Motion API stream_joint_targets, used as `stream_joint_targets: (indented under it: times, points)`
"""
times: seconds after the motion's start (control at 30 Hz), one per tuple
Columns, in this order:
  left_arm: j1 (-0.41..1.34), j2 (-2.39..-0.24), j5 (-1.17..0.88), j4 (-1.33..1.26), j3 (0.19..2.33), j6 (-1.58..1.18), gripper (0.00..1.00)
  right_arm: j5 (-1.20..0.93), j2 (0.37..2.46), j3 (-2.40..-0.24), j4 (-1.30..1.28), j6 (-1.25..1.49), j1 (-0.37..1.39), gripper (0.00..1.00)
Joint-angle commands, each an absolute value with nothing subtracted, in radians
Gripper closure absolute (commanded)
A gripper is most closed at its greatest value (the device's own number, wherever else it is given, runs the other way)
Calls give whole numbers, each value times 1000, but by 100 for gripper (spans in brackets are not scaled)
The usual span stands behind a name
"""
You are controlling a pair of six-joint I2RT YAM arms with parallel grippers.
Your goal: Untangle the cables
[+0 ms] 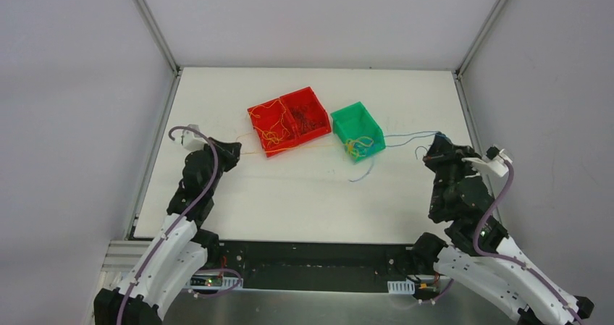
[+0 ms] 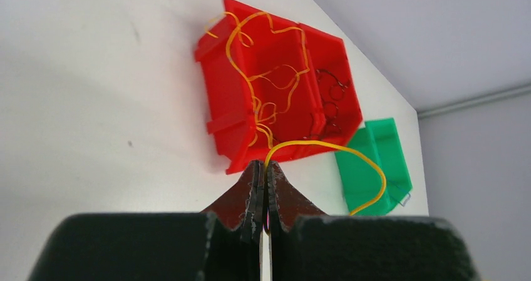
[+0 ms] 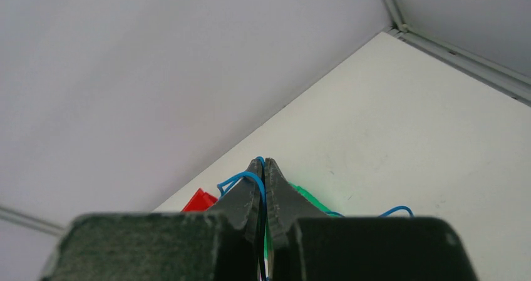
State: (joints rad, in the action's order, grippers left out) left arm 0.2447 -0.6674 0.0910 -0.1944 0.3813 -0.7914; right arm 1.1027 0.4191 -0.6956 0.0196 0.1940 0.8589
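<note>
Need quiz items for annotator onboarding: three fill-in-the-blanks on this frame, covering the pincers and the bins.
1. The left pincer is shut on an arching cable coloured ___.
2. The right pincer is shut on a looped cable coloured ___.
3. In the top view, the green bin stands to the ___ of the red bins.
Missing: yellow; blue; right.

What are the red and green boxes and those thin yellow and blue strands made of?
Red boxes: likely moulded plastic, smooth, slightly glossy, ribbed walls. Green box: same look. Yellow strand and blue strand: probably plastic-coated wire; both hold springy curves.
</note>
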Motion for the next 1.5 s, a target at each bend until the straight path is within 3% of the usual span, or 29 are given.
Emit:
stream_joint_targets:
  times: [0.0,0.17,0.5,0.63,0.7,0.73,0.8,0.87,1.2,1.47]
  points:
    - [236,-585,338,-49,364,-835,100,1382,388,-677,53,229,854,100]
    - [236,-467,501,57,335,-940,100,1555,333,-650,49,330,853,100]
    - [236,-454,595,142,351,-1019,100,1478,401,-678,19,330,853,100]
    - [237,-453,536,112,356,-999,100,1424,371,-662,-24,383,854,100]
    - [238,-474,450,36,364,-941,100,1285,396,-645,29,347,853,87]
    - [238,-486,409,-6,361,-930,100,1228,426,-643,55,308,853,72]
    - [238,-510,313,-145,338,-908,100,1168,526,-676,30,279,853,31]
    - [238,-537,216,-252,320,-901,100,1137,614,-749,-95,320,853,20]
    - [239,-650,-112,-489,356,-862,100,622,769,-797,-97,163,857,15]
    - [241,-625,-87,-483,345,-862,100,530,1003,-809,-173,319,857,15]
